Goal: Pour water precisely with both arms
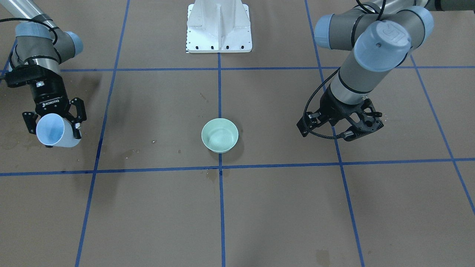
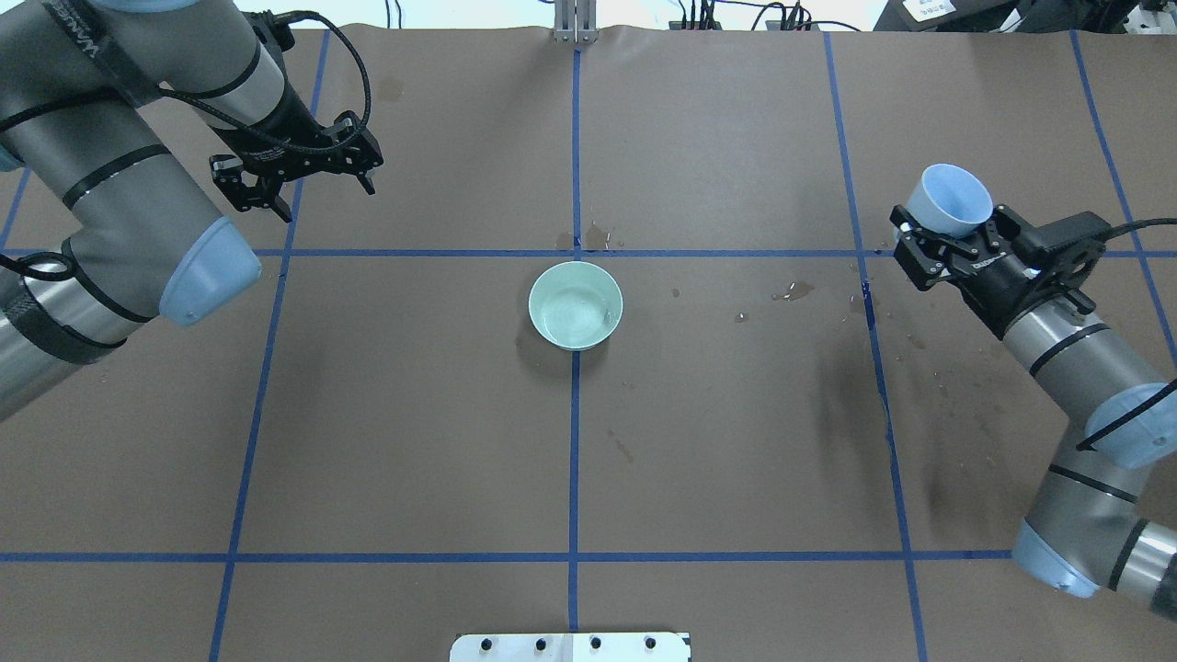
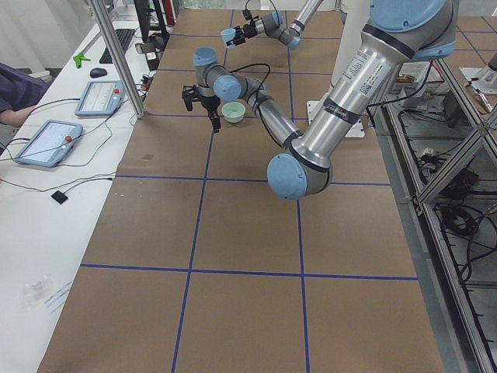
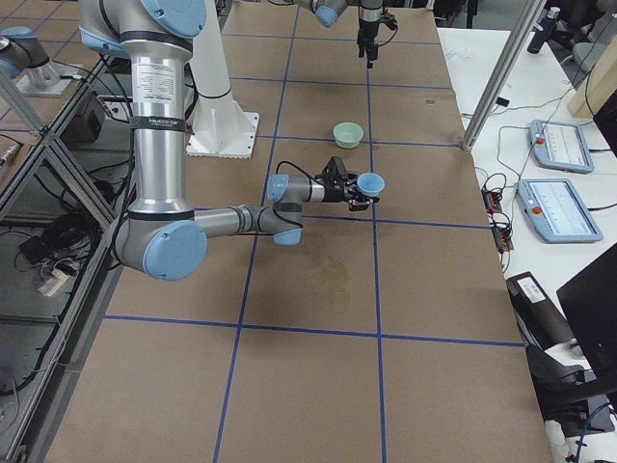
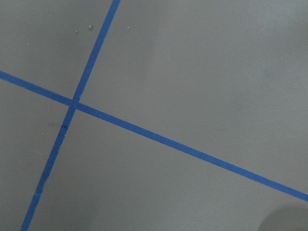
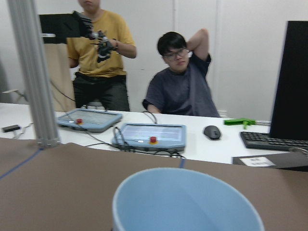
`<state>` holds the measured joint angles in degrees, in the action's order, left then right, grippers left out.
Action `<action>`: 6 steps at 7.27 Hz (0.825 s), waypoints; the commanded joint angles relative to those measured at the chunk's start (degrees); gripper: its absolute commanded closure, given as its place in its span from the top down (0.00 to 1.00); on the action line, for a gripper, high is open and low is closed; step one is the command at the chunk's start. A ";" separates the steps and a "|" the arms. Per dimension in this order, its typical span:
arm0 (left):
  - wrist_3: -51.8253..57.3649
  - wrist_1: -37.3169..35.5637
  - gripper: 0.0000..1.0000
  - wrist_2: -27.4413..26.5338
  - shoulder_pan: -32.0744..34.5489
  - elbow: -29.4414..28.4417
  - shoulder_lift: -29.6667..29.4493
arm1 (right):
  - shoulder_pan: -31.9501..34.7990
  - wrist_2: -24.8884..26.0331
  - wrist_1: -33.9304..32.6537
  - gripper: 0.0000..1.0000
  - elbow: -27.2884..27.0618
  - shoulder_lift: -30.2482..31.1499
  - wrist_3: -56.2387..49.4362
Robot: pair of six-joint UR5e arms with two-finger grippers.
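My right gripper [image 2: 950, 221] is shut on a light-blue cup [image 2: 956, 193], held roughly upright above the table's right side; it also shows in the front view [image 1: 52, 129] and fills the bottom of the right wrist view [image 6: 187, 202]. I cannot tell whether the cup holds water. A pale green bowl [image 2: 576, 305] stands at the table's middle on the blue centre line, with a faint wet sheen inside it [image 1: 217, 139]. My left gripper [image 2: 322, 195] is open and empty, hovering over the far left of the table, well away from the bowl.
Blue tape lines [image 2: 575, 460] grid the brown board. Small wet spots [image 2: 795, 291] lie between the bowl and the right arm. The white pedestal [image 1: 219, 29] stands at the robot's side. Two operators, tablets [image 6: 149, 134] and an aluminium post [image 6: 33, 72] are beyond the far edge.
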<state>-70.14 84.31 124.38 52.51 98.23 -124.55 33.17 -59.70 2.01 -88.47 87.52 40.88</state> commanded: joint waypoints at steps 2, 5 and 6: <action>3.06 -0.29 1.00 -0.02 1.62 -0.23 0.45 | 0.14 -12.16 -4.60 0.00 0.14 -10.85 -1.68; 7.03 -0.29 1.00 0.07 3.64 -0.15 1.42 | 0.14 -25.01 -18.57 0.00 -2.39 -14.57 -5.17; 7.12 -0.29 1.00 0.07 3.91 -0.06 1.51 | 0.14 -26.59 -22.27 0.00 -2.93 -14.66 -8.24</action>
<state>-63.70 84.03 124.44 55.90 98.08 -123.20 33.30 -83.56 -14.88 -90.36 73.31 35.98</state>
